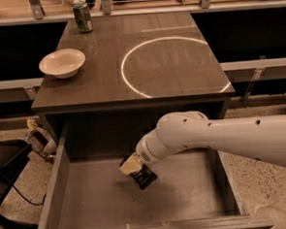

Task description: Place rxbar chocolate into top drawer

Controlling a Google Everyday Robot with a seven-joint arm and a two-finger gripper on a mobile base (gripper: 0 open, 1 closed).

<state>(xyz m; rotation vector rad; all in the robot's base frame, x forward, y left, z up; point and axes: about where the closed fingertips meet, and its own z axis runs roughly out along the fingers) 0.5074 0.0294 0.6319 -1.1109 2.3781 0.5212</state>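
Observation:
The top drawer [90, 202] is pulled out wide below the cabinet top, with a plain grey bottom. My white arm reaches into it from the right. My gripper [136, 168] is low inside the drawer near its middle, opening over the rxbar chocolate [146, 177], a small dark glossy bar that sticks out below the pale fingertips [130, 165]. The bar is just above or at the drawer bottom; I cannot tell whether it touches.
On the cabinet top [131, 88] a white bowl [62, 62] sits at the left and a green soda can [82, 15] stands at the back left. A bright light ring [169, 66] marks the right side. Dark equipment and cables [10, 168] lie left of the drawer.

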